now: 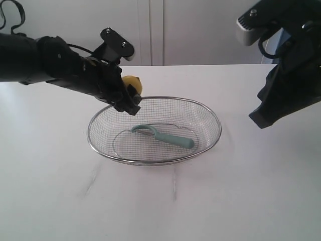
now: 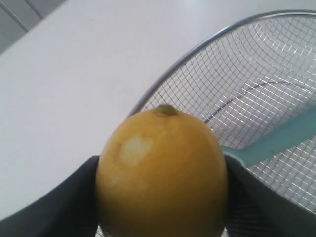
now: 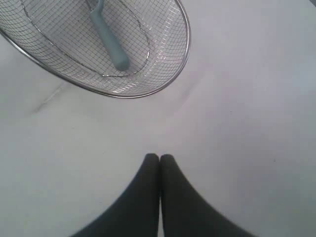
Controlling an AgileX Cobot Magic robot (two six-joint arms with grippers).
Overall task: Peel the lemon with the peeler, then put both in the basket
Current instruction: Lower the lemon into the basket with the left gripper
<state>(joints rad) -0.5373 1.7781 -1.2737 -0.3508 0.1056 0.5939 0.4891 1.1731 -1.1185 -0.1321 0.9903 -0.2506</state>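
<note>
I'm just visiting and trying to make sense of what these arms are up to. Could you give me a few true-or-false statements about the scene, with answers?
1. The peeler lies inside the basket. True.
2. The lemon rests on the table. False: the left gripper holds it off the table, near the basket's rim.
3. The right gripper is shut and holds nothing. True.
4. The lemon is completely peeled. False: the side that shows in the left wrist view is yellow skin, with only a small pale patch.
</note>
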